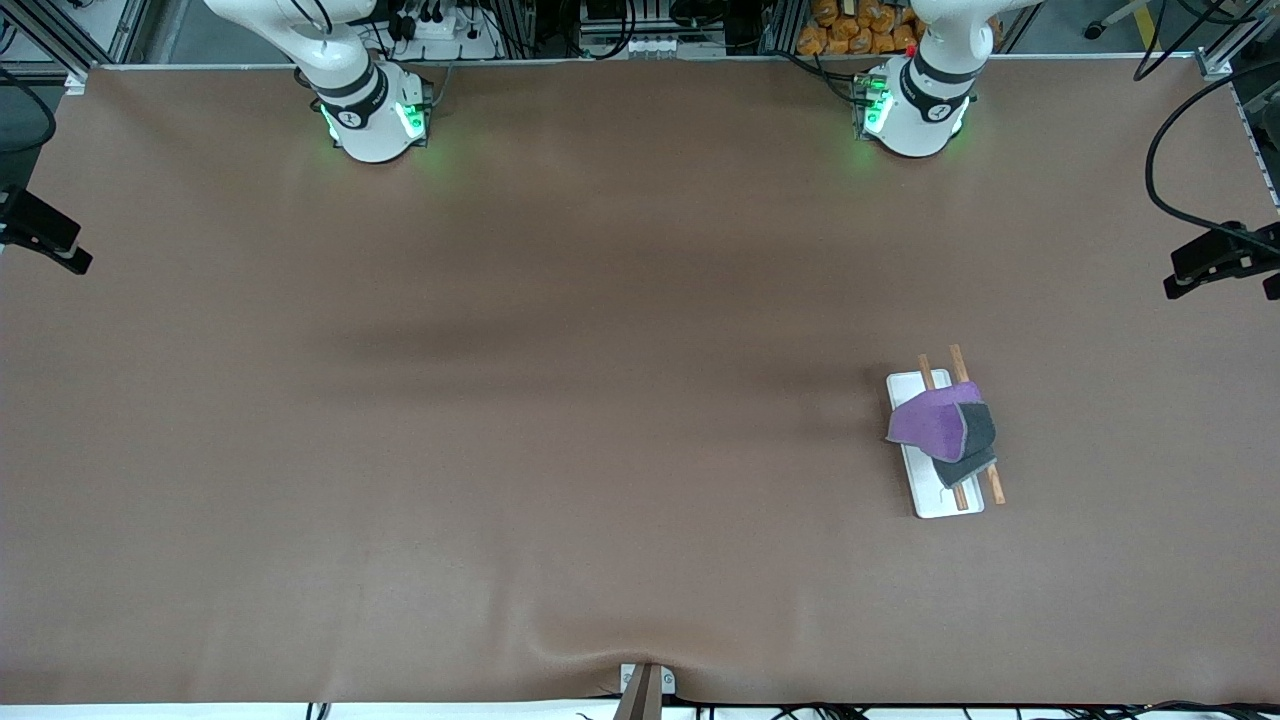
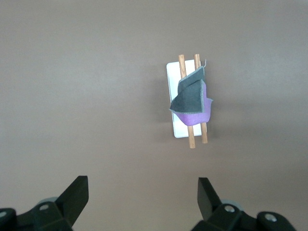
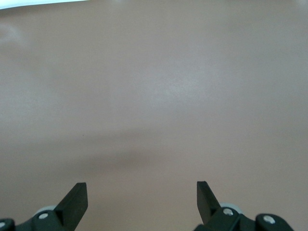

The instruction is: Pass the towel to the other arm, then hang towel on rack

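Note:
The towel (image 1: 945,428), purple with a dark grey fold, is draped across the two wooden rods of the rack (image 1: 943,500), a small white base toward the left arm's end of the table. The left wrist view shows the same towel (image 2: 191,98) on the rack (image 2: 172,96) from high up, well apart from my left gripper (image 2: 143,196), which is open and empty. My right gripper (image 3: 142,198) is open and empty too, over bare brown table. In the front view the two arm bases show at the top; both hands show partly, my left at the right edge and my right at the left edge.
Brown mat covers the whole table (image 1: 560,400). My black grippers are held high over the two table ends (image 1: 45,240) (image 1: 1215,262). A small bracket (image 1: 645,685) stands at the edge nearest the front camera.

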Controlling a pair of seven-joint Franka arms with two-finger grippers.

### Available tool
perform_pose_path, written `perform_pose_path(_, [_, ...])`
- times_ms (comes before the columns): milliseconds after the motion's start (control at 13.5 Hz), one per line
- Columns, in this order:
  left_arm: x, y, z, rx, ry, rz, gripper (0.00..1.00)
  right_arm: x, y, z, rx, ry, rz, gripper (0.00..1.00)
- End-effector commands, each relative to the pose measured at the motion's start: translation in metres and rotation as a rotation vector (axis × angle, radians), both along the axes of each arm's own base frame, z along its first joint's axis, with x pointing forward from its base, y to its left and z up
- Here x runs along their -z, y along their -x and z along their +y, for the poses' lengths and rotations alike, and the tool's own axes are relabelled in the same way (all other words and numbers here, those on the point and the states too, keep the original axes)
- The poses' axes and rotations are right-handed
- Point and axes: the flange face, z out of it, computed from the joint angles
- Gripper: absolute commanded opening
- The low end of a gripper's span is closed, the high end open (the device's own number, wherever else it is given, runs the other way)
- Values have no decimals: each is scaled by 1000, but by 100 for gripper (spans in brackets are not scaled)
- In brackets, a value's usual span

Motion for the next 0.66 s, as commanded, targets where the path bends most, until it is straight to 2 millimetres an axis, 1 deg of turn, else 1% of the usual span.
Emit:
perform_pose_path(0, [-22, 14, -1, 3, -27, -28, 100, 0, -2, 1, 2, -2, 8, 100])
perform_pose_path(222, [-27, 14, -7, 13, -32, -49, 100, 1, -2, 3, 0, -2, 11, 100])
perform_pose_path(295, [-33, 20, -23, 37, -38, -64, 100, 2, -2, 2, 2, -3, 14, 100])
perform_pose_path(369, [-34, 23, -28, 35, -46, -63, 100, 3, -2, 1, 3, -3, 15, 100])
perform_pose_path(517, [-37, 29, -21, 15, -37, -63, 100, 10, -5, -2, 8, -3, 32, 100])
perform_pose_path(591, [-37, 29, -25, 19, -37, -61, 100, 12, -5, -5, 14, -3, 43, 100])
